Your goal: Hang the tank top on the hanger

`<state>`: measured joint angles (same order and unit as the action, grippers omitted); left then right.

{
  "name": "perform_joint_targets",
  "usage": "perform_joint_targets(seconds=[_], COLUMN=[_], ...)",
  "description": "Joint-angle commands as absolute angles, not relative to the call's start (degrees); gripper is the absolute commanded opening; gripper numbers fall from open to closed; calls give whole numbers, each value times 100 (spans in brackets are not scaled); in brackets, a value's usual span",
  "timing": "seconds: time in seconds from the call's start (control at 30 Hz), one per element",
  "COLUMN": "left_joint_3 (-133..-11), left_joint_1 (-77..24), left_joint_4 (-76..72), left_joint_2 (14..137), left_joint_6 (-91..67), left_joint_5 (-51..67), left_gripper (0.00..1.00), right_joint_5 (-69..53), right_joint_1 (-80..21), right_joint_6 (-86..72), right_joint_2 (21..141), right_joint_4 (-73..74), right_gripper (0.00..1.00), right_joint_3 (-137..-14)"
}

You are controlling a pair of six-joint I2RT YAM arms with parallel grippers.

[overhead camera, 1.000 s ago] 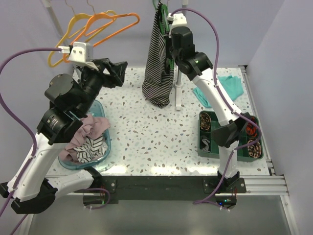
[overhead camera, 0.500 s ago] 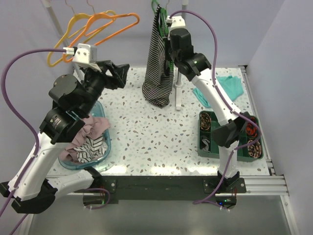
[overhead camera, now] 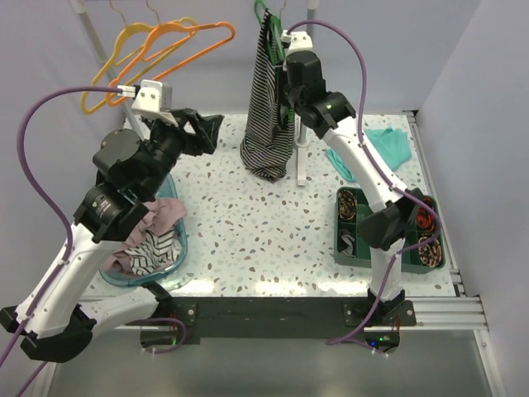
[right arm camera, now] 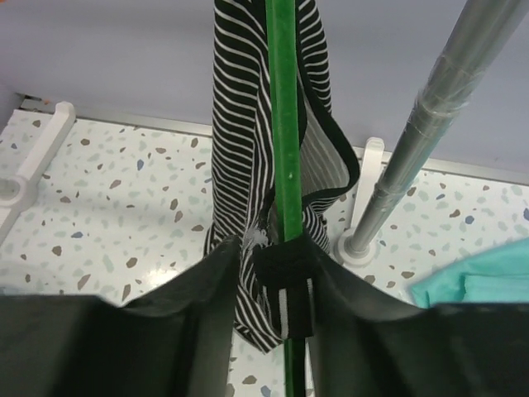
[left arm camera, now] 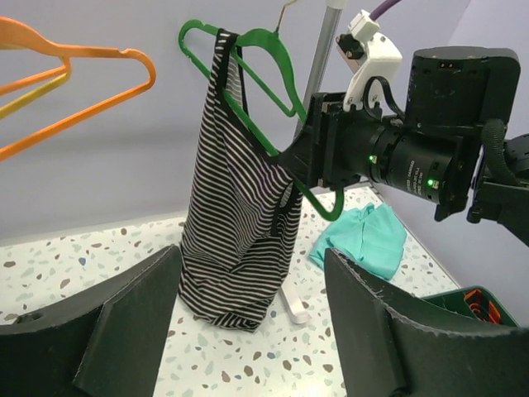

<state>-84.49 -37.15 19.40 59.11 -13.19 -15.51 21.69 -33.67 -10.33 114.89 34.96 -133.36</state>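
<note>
The light is bright, soft and even in all three views, and it seems to come from above. On the table (overhead camera: pixel 248 231) the shadows are weak, and a pale shine lies near its front edge. In the left wrist view the fingers of the left gripper (left arm camera: pixel 250 265) look dark and a little soft, while the tank top (left arm camera: pixel 235 223) is sharp. In the right wrist view the fingers of the right gripper (right arm camera: pixel 277 256) are almost black and blurred, and the hanger (right arm camera: pixel 283 124) is clear.

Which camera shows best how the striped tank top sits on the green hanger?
Left wrist: it shows the hanger side-on, with the tank top hanging from its upper end. Right wrist shows only the hanger's bar edge-on against fabric. The top view sees both from above, foreshortened.
</note>
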Motion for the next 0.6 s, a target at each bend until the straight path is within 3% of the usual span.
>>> perform_joint_targets(seconds=[0.0, 0.33, 0.57], left_joint_3=[-8193, -7445, -7085], left_joint_1=[-3691, -3691, -3691], left_joint_4=[1626, 1328, 1125], left_joint_2=[5757, 5853, 6117], left_joint_6=[-1512, -1810, -2091], left_joint_5=[-1450, -1187, -879], left_gripper=[75, 78, 82], right_joint_5=[1881, 1424, 1301], right_joint_1=[-3331, -3331, -3331], right_joint_6=[-1195, -1538, -1810], right_joint_2=[10899, 9592, 7676], right_joint_4=[3480, 3340, 2752], right_gripper=[49, 79, 89], right_joint_3=[-13342, -12201, -9700])
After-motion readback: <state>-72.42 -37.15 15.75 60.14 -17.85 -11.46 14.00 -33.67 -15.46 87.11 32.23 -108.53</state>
